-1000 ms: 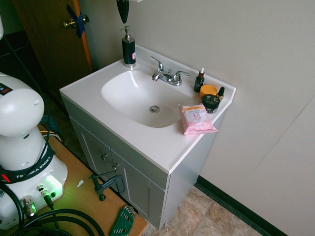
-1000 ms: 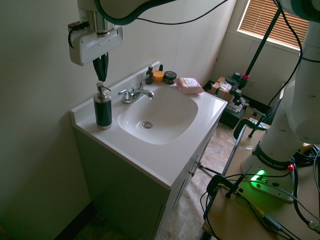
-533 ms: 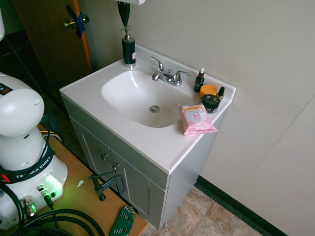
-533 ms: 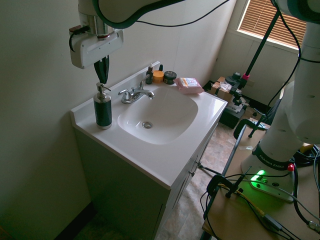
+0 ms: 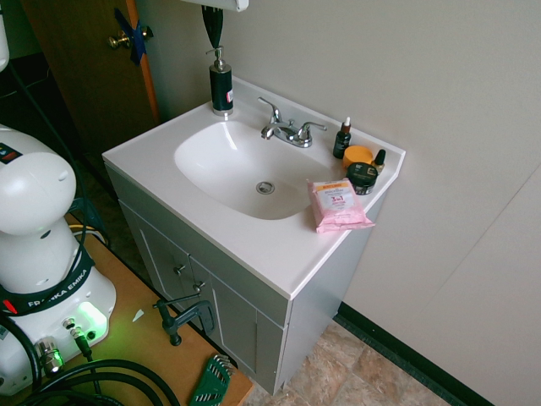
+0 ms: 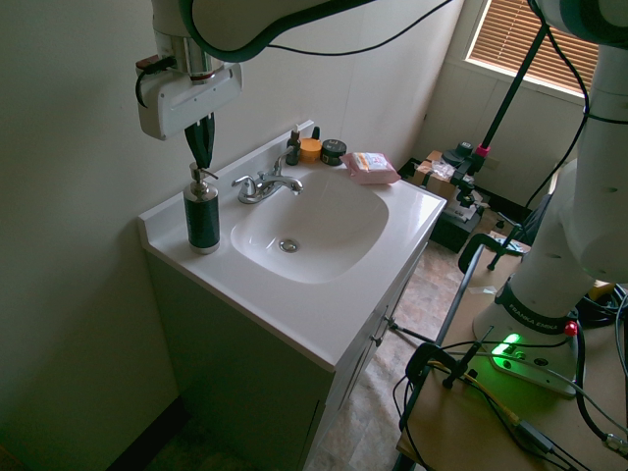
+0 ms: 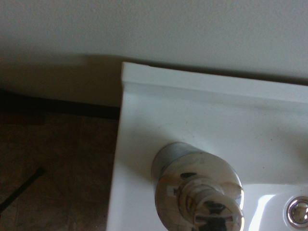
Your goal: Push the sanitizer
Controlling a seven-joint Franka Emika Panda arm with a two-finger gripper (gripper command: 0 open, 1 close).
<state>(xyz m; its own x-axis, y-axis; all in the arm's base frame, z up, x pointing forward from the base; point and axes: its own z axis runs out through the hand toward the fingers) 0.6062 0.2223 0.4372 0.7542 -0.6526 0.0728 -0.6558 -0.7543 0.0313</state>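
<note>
Directly beneath the gripper (image 6: 202, 165), to judge from both exterior views: the near-black cylindrical pump bottle with a silver metal pump head (image 6: 199, 179) and a pale band at the base (image 6: 204, 249), upright on the white counter (image 6: 294, 304). Take that vertical line as the relation to work by: gripper above, pump head below, with the bottle's long axis running straight down from the fingertips. Pressed together at the gripper, dark and pointed downward, pinching nothing. Very near the top of the pump head, perhaps touching; cannot tell from these angles.

Off to one side of the gripper, near the bottle but apart from it, see the chrome two-handled faucet (image 6: 265, 185), and below that same side the white oval basin (image 6: 324, 231). Well apart from the gripper, past the faucet, find the pink packet of wipes (image 6: 371, 168); no part to play in the push, most likely.

Judged as the opening of the press, with the stroke itself still to do. Next, probably, drive straight down along the bottle's axis, centred on the pump head. Beware of pressing off-centre: liable to slip off the rounded metal, swivel the spout or tip the tall, narrow bottle toward the basin.
</note>
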